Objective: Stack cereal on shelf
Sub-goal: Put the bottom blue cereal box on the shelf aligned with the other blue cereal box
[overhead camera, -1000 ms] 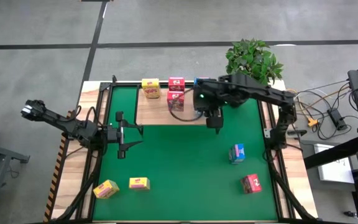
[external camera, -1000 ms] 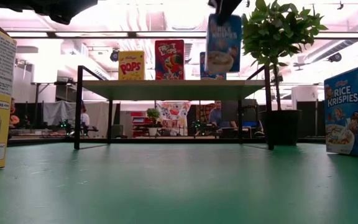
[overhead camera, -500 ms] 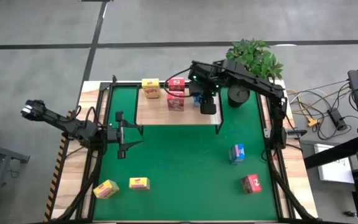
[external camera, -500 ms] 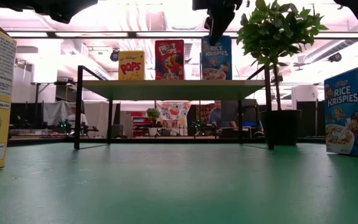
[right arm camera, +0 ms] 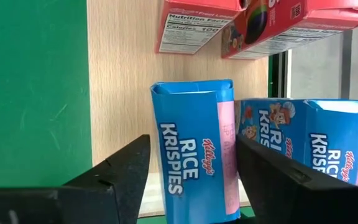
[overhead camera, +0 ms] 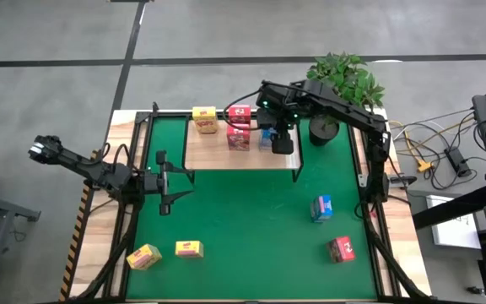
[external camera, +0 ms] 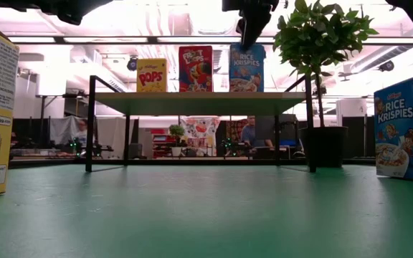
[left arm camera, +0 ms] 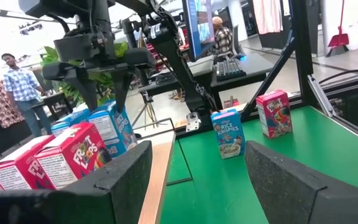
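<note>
The shelf [overhead camera: 209, 154] stands at the mat's far side. On it stand a yellow cereal box [overhead camera: 205, 119], two pink-red boxes [overhead camera: 239, 127] and two blue boxes. My right gripper [right arm camera: 193, 149] is open above the nearer blue box [right arm camera: 194, 146], pointing steeply down, one finger on each side of its top. That box stands upright on its base on the shelf [external camera: 247, 68]. The other blue box [right arm camera: 306, 143] stands next to it. My left gripper [overhead camera: 178, 186] waits open above the mat's left side.
On the green mat [overhead camera: 243, 228] stand two yellow boxes [overhead camera: 167, 252] near left, and a blue box [overhead camera: 321, 207] and a pink-red box [overhead camera: 341, 248] near right. A potted plant [overhead camera: 344, 83] stands beside the shelf's right end. A black frame [overhead camera: 142, 127] runs around the mat.
My right gripper has carried the blue box from over the shelf's near edge toward the far edge and a little left. The box, first hanging just above the board, now stands on the shelf next to the pink-red box.
</note>
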`<state>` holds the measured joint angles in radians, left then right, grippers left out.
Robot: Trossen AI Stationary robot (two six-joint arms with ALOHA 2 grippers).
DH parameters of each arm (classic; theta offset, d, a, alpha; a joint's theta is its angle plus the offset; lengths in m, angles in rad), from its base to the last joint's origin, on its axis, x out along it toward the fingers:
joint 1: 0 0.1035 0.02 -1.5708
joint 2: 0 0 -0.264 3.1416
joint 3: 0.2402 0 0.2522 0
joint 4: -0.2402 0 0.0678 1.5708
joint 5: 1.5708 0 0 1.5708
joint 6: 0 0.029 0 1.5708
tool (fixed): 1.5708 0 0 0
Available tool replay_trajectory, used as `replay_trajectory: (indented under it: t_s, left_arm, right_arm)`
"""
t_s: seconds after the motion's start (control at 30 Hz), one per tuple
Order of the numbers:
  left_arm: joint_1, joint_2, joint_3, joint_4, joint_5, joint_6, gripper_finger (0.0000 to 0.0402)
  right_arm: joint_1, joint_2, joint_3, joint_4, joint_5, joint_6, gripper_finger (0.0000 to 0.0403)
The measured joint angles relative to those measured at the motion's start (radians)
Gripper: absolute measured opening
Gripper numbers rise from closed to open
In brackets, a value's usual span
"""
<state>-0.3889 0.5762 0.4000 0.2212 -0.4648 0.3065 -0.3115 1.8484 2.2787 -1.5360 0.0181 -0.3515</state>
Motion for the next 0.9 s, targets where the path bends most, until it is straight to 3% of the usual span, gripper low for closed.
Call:
replay_trajectory:
  t_s: [0.5, 0.67, 0.9]
  left_arm:
    - [0.001, 0.000, 0.000, 0.016, 0.000, 0.014, 0.0240]
    - [0.001, 0.000, 0.000, 0.023, 0.000, 0.005, 0.0240]
    - [0.001, 0.000, 0.000, 0.025, 0.000, -0.015, 0.0240]
  right_arm:
    - [0.012, -0.019, 0.077, 0.062, 0.007, 0.070, 0.0218]
    - [0.055, -0.020, 0.077, 0.100, 0.008, 0.117, 0.0185]
    - [0.130, -0.017, 0.077, 0.156, 0.046, 0.166, 0.0101]
